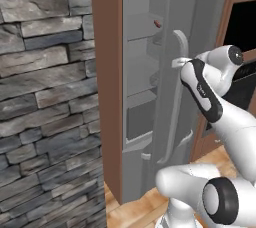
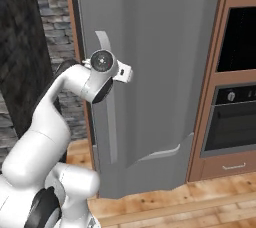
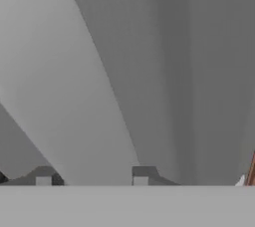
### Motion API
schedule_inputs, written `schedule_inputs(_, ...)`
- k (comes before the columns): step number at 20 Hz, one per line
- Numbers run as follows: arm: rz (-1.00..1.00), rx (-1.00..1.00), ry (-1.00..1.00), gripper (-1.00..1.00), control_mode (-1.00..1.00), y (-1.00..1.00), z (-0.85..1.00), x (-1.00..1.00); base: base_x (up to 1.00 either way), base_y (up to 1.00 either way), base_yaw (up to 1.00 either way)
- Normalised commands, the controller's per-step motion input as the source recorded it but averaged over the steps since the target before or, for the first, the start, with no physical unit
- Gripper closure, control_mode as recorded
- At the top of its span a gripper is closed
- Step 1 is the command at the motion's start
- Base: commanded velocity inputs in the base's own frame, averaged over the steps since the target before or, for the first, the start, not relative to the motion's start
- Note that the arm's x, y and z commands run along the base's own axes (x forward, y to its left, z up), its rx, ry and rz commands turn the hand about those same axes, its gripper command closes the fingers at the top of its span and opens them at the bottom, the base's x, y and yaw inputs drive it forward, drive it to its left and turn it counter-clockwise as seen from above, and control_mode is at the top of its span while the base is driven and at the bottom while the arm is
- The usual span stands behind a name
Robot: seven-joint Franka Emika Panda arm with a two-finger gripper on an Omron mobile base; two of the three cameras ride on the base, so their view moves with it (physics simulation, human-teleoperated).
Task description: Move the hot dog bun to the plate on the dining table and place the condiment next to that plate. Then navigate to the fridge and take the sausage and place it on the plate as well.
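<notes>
Stone wall of grey blocks fills the left of the left base frame, with a brown wooden panel standing between it and the fridge. Wood plank floor runs along the bottom of the right base frame, and a built-in oven sits in brown cabinetry at the right edge.

From the left base frame the fridge door stands ajar, and pale shelves show inside, stacked down the centre of the frame. On an upper shelf, upper centre, lies the sausage, a small reddish speck; it is too small to tell which way its long axis runs. The door's long handle runs nearly upright, top to bottom, curving in at both ends.

The arm reaches up from the lower right, its hand at the upper part of the handle. In the hand frame the gripper faces a plain grey surface, its two fingers set apart with grey showing between them; whether they pinch the handle I cannot tell.
</notes>
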Motion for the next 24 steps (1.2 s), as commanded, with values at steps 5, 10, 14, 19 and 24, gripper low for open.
schedule_inputs(5,-0.07,0.00,-0.02,-1.00,-1.00,-0.15,-0.02,-0.29,0.00,0.00,0.00)
schedule_inputs(10,-0.05,-0.03,-0.29,-1.00,-1.00,-0.02,0.30,-0.96,0.00,0.00,0.00)
schedule_inputs(14,-0.04,-0.10,-0.28,-1.00,-1.00,0.00,0.59,-0.93,0.00,0.00,0.00)
schedule_inputs(19,-0.11,-0.11,-0.10,-1.00,-1.00,0.20,0.76,-0.78,0.00,0.00,0.00)
schedule_inputs(24,-0.07,-0.21,0.10,-1.00,-1.00,0.57,0.60,-0.32,0.00,0.00,0.00)
